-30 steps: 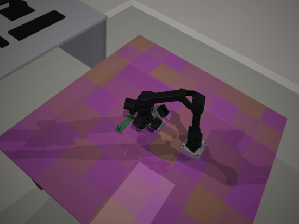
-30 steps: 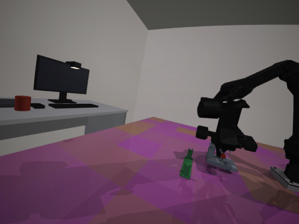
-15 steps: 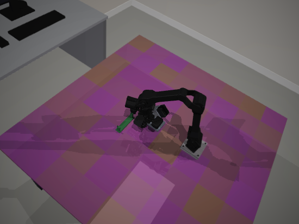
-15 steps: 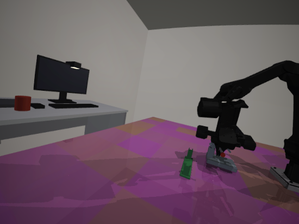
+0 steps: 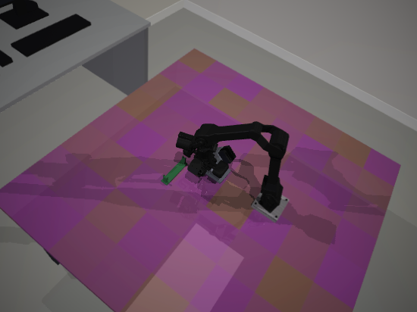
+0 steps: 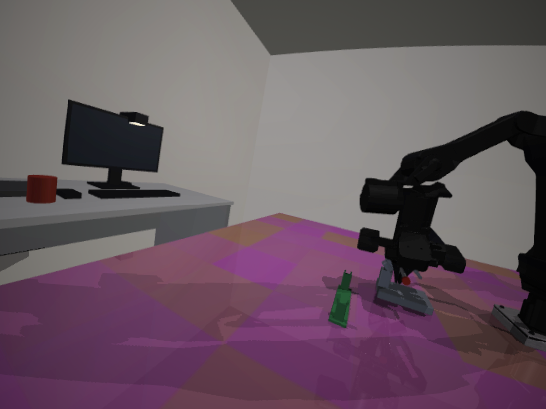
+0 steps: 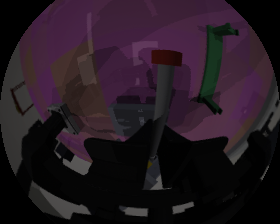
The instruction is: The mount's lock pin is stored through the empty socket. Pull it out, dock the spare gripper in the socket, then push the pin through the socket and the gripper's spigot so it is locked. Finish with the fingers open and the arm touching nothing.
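Note:
My gripper point(image 6: 398, 276) point(image 7: 152, 122) is shut on the lock pin, a grey rod with a red head point(image 6: 406, 280) point(image 7: 166, 58). The pin slants across the wrist view. Its head end sticks out past the fingers; its other end is near a small yellow patch and mostly hidden. The grey-blue mount point(image 5: 218, 176) point(image 6: 404, 297) point(image 7: 131, 120) stands just under and beside my gripper. A black block point(image 5: 227, 154) at the mount's far side looks like part of the spare gripper; how it sits in the socket is hidden. I cannot tell whether the pin touches the socket.
A green bracket point(image 5: 174, 172) point(image 6: 341, 306) point(image 7: 213, 62) with raised ends lies on the table beside the mount, with nothing in it. The arm's base plate point(image 5: 278, 213) is to the right in the top view. A separate desk point(image 5: 110, 14) holds a monitor, a keyboard and a red mug point(image 6: 41, 189).

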`<state>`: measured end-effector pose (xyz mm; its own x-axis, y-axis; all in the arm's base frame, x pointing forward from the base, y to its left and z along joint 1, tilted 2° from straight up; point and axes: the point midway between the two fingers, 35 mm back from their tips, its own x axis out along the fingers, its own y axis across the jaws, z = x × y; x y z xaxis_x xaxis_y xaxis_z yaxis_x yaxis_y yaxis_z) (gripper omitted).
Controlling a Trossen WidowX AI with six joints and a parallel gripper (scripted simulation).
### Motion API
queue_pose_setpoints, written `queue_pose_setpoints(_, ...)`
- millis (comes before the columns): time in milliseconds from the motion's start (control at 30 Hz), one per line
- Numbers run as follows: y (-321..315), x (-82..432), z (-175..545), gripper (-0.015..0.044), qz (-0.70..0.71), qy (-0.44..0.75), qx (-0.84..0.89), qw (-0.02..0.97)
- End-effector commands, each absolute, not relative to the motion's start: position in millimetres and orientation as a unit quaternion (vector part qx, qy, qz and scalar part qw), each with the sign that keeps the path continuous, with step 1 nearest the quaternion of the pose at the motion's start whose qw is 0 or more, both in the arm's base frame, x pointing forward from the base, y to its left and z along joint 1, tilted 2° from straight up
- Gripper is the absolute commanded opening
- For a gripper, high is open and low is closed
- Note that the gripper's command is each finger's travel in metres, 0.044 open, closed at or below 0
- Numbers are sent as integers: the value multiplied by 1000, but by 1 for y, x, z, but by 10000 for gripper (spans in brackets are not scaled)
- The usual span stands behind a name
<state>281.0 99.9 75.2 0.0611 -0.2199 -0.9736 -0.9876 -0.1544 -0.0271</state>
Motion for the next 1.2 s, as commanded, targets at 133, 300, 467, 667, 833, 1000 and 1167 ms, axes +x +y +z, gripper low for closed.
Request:
queue_pose_setpoints(133,100,281,75,131,465,503,-600,412)
queue_pose_setpoints(300,100,281,75,200,465,503,-600,412)
queue_pose_setpoints(467,102,280,79,200,466,503,-600,412)
queue_pose_setpoints(667,111,276,90,200,467,505,-599,409)
queue_pose_setpoints(833,117,274,99,200,468,506,-599,407)
queue_pose_setpoints(1000,124,271,109,200,468,507,-600,405)
queue_pose_setpoints(1167,131,269,118,200,468,509,-600,402)
